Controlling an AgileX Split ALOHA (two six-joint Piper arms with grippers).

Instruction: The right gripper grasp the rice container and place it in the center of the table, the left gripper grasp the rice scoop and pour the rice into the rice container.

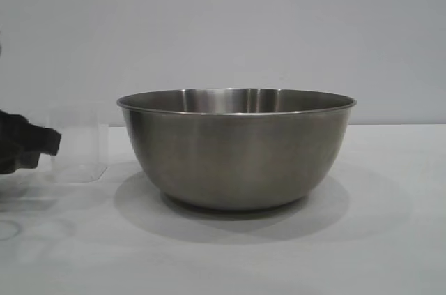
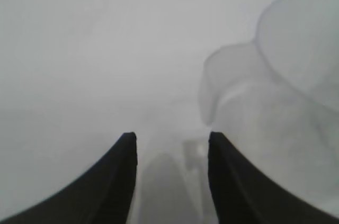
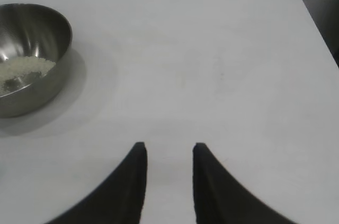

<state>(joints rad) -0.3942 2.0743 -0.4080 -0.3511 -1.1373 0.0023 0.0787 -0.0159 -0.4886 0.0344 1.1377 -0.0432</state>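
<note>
Brushed steel rice container [image 1: 237, 152], cream rice [image 3: 24, 69] inside

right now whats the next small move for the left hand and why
Probably draw the left hand back, away from the rice scoop. The scoop stands upright on the table beside the rice container, the rice is already inside, and the fingers are apart.

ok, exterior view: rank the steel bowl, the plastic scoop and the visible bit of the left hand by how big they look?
1. Steel bowl, by far the largest.
2. Plastic scoop, standing beside the bowl.
3. Left hand, roughly scoop-sized as seen, but cut off by the frame edge, so ranks 2 and 3 are unsure.
</note>
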